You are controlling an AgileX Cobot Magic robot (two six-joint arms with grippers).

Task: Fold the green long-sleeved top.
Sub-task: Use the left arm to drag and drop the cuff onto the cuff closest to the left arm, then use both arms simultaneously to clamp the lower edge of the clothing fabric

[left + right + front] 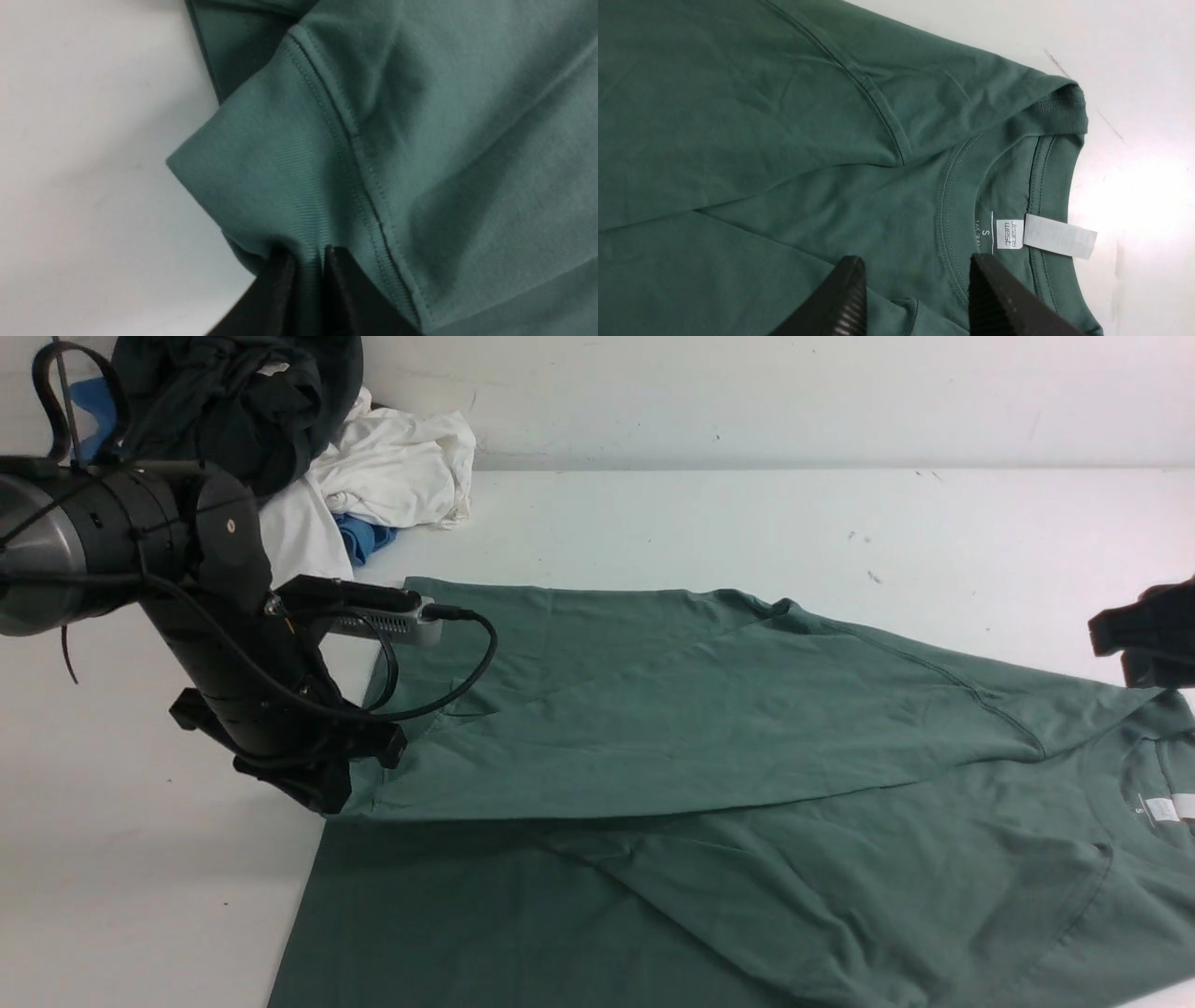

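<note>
The green long-sleeved top [709,737] lies across the white table, one side folded over its body, with the neck and white label [1162,809] at the right edge. My left gripper [322,789] is low at the top's left edge. In the left wrist view its black fingers [280,289] stand close together with the ribbed cuff [261,177] pinched between them. My right gripper [917,280] is open above the ribbed collar [952,196], near the label [1057,235], with nothing between its jaws. In the front view it shows only at the right edge [1144,635].
A pile of clothes sits at the back left: a dark garment [233,401], a white one [392,467] and a bit of blue [364,537]. Bare white table [747,523] runs behind the top up to the back wall.
</note>
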